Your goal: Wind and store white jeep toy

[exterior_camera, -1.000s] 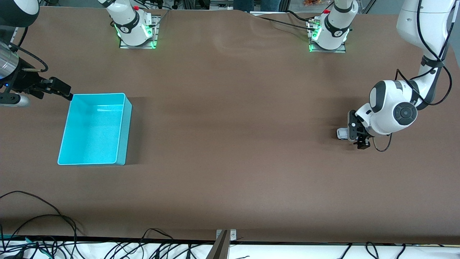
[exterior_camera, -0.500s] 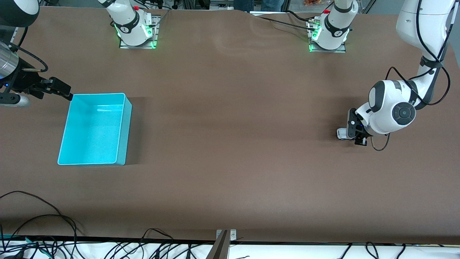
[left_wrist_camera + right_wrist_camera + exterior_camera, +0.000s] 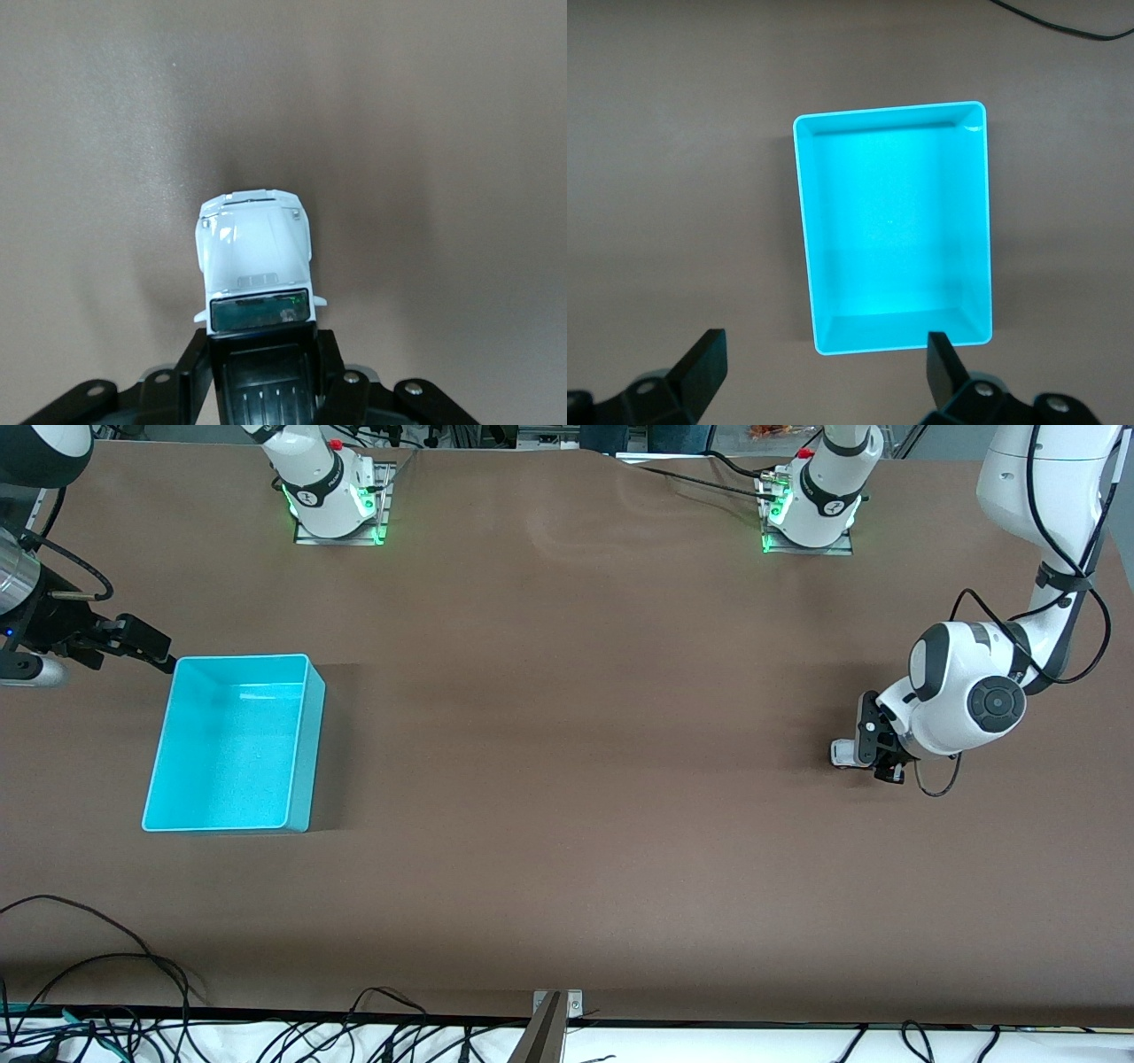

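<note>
White jeep toy [image 3: 255,266] sat on the table pinched by the left gripper [image 3: 263,367], unstored; the right gripper [image 3: 824,372] waited spread above the empty cyan bin [image 3: 306,735].

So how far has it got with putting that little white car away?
Early on. The left gripper is shut on the white jeep toy, which sits on the table at the left arm's end. Whether it is wound, I cannot tell. The cyan bin holds nothing; the right gripper waits open above it.
</note>
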Robot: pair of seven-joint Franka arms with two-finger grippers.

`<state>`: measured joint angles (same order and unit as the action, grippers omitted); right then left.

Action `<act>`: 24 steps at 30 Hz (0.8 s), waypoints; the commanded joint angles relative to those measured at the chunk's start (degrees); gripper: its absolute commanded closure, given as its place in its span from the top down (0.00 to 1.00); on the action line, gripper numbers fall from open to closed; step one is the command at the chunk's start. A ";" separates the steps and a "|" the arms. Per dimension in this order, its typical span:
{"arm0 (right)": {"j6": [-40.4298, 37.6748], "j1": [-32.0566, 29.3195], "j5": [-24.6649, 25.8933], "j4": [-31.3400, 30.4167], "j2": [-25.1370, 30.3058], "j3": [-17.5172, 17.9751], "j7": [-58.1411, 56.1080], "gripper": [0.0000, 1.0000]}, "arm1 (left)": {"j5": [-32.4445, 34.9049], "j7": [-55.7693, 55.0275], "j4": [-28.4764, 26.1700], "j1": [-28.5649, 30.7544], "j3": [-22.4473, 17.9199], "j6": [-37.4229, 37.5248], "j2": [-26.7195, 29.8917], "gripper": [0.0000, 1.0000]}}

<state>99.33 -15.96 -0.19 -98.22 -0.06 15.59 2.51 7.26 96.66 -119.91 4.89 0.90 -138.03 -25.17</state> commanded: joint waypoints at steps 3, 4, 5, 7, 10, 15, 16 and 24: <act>-0.72 -0.48 -0.96 0.66 0.41 0.14 0.30 1.00 | 0.47 0.46 -0.23 0.47 0.25 -0.75 -1.81 0.24; -0.72 -0.48 -0.96 0.57 0.41 0.14 0.30 1.00 | 0.47 0.46 -0.14 0.47 0.25 -0.75 -2.07 0.23; -0.72 -0.48 -0.96 0.57 0.41 0.14 0.21 1.00 | 0.47 0.46 -0.06 0.56 0.25 -0.75 -2.34 0.20; -0.72 -0.48 -0.96 0.57 0.50 0.14 0.21 1.00 | 0.56 0.46 0.12 0.64 0.25 -0.66 -2.95 0.17; -0.72 -0.48 -0.96 0.66 0.59 0.14 0.21 1.00 | 0.56 0.46 0.12 1.26 0.25 -0.66 -3.30 0.16; -0.72 -0.48 -1.04 0.66 0.68 0.23 0.21 1.00 | 0.56 0.81 0.30 1.35 0.16 -0.57 -3.30 0.16; -0.72 -0.48 -1.04 0.66 0.68 0.23 0.21 1.00 | 0.65 0.99 0.30 1.43 0.16 -0.57 -3.22 0.16; -0.72 -0.48 -0.96 0.66 0.68 0.23 0.21 1.00 | 1.35 2.48 0.56 4.60 -0.10 -0.57 -3.48 0.16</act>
<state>99.33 -15.96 -0.19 -98.16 0.22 15.59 2.52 7.26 96.78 -119.70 6.90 0.88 -138.06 -25.34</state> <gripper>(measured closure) 0.000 0.480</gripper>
